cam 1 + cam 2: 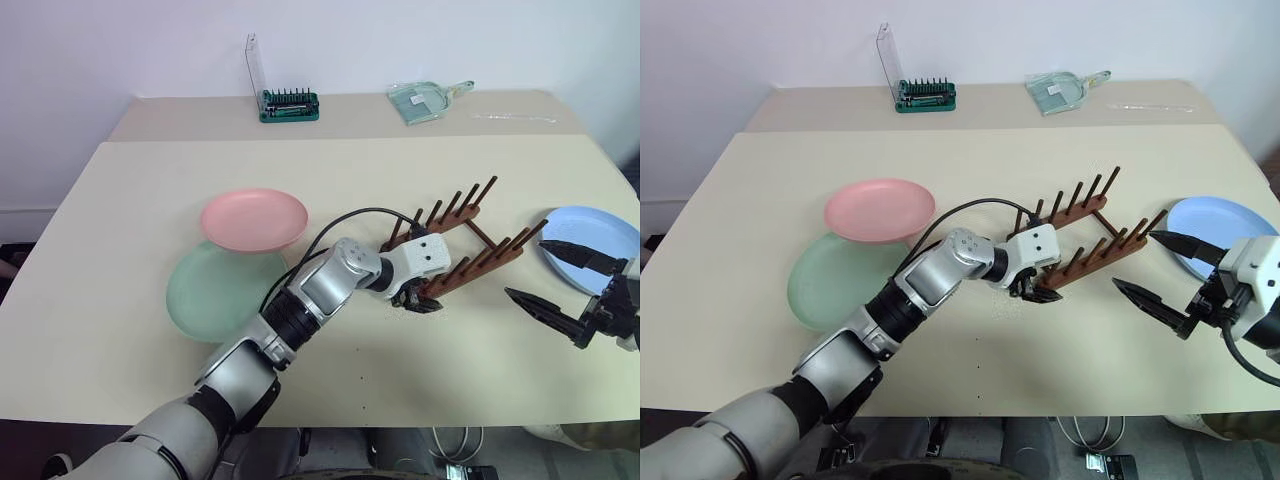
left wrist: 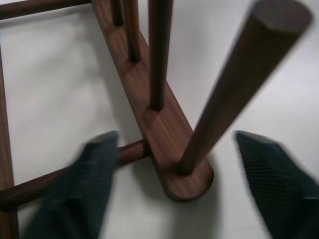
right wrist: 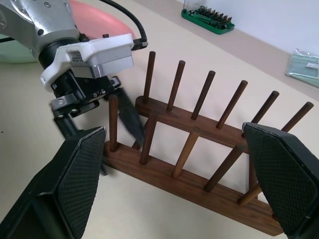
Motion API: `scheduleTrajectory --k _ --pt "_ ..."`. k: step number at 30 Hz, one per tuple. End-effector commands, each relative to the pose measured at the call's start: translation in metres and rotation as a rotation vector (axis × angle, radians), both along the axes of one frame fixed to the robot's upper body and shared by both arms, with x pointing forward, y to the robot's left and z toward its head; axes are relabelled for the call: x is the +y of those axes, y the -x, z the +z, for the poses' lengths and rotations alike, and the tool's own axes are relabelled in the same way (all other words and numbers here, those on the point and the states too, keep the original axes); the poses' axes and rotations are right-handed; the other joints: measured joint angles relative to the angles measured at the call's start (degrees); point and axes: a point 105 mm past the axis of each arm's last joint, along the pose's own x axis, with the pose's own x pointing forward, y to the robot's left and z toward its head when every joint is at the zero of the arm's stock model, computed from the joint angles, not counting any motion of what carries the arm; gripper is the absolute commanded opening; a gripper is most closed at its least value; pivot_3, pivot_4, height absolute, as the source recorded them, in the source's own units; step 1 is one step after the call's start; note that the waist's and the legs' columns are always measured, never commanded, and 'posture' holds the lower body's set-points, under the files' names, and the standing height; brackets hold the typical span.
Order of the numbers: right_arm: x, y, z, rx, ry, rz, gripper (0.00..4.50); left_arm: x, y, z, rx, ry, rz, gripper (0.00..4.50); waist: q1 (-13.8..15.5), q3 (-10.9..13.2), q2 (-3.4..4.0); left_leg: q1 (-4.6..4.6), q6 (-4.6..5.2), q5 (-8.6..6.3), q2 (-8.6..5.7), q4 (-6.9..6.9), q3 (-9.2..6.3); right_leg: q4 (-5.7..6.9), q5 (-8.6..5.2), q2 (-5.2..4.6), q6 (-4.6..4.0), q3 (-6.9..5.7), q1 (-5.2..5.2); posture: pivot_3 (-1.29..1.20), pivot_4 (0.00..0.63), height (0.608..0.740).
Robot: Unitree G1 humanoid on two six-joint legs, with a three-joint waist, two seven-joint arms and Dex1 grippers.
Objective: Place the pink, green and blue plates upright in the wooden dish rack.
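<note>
**Now the left jaws sit at the end of the wooden rack**

Right now the left gripper is down at the near end of the wooden rack. One black finger is on each side of the last peg on one rail. The jaws are open, with a gap on both sides of the peg, so they are not squeezing it. One finger looks very close to a thin cross bar of the rack, but I cannot tell if it touches.

The rack stands on the worktop, a bit toward the right side, and it is turned at a slant. No plate is in it.

The pink plate lies flat toward the left side of the worktop. Its near edge rests on top of the green plate, which lies flat closer to the front edge. The blue plate lies flat by the right edge of the worktop, just past the far end of the rack.

The right gripper hangs near the right edge, close to the blue plate. Its jaws are wide open and hold nothing.

A green tool holder with a clear lid and a clear dustpan sit along the back edge.
</note>
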Motion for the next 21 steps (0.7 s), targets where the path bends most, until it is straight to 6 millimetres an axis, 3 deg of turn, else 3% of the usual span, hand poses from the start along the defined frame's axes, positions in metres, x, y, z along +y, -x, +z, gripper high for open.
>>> scheduleTrajectory --k 1,4,5,21 --pt "0.001 0.001 0.012 -0.061 0.016 0.003 4.5 0.004 0.002 -0.015 0.046 -0.038 0.022 1.23 0.0 0.0 0.0 0.01 0.0 0.0 0.0 0.0 0.0 0.0 0.0 0.0 0.0 0.0 0.0 0.0 0.15 0.74" --pt "0.0 0.001 0.012 -0.063 0.017 0.002 4.5 0.005 -0.001 -0.015 0.053 -0.034 0.043 0.17 0.1 0.0 -0.01 0.08 0.0 0.0 0.0 0.0 0.0 -0.02 0.0 0.0 0.01 0.0 0.09 0.0 0.15 0.74" --pt "0.0 0.001 0.012 -0.064 0.016 0.002 4.5 0.006 -0.001 -0.015 0.058 -0.03 0.047 0.07 0.2 0.0 0.0 0.07 0.01 -0.01 0.0 0.01 0.0 -0.02 0.0 0.0 0.02 0.0 0.09 0.0 0.15 0.74" --pt "0.001 0.0 0.01 -0.064 0.008 0.002 4.5 0.04 -0.044 0.006 -0.108 0.013 0.169 0.07 -0.1 -0.1 0.05 0.22 0.02 -0.02 0.08 0.0 0.15 0.02 0.01 0.08 0.04 0.13 0.13 0.0 0.15 0.74"
